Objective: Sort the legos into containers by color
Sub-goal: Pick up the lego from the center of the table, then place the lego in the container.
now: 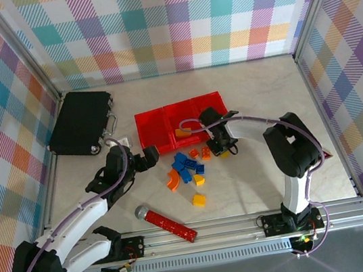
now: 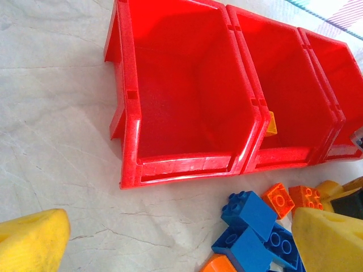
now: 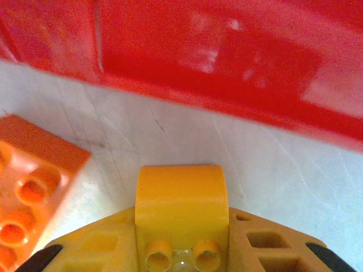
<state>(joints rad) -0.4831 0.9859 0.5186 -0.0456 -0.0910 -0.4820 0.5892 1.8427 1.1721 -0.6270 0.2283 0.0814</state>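
Right gripper (image 1: 221,145) is down on the table (image 1: 264,96) just in front of the containers (image 1: 154,147), jaws clenched on a yellow brick (image 3: 180,195). The wrist view shows the brick pinched between the fingers, with the red bin wall close ahead. Left gripper (image 1: 145,158) hovers beside the pile of legos (image 1: 186,166), jaws wide apart, nothing in them.

Risks I see:
- The brick sits right near the front wall. If I lift on a shallow forward path it could clip the lip and get knocked out.
- The grip looks to be on smooth sides. If it is off-centre the brick could twist or slip during the lift.
- An orange brick (image 3: 34,181) lies just beside the held one. It may get nudged or dragged as I rise.
- The middle bin holds an orange-yellow piece (image 2: 272,123) and I can't tell its true colour. I could drop yellow in with the wrong colour.
- The left arm is parked close to the bins. If both arms reach for the containers, they could collide.
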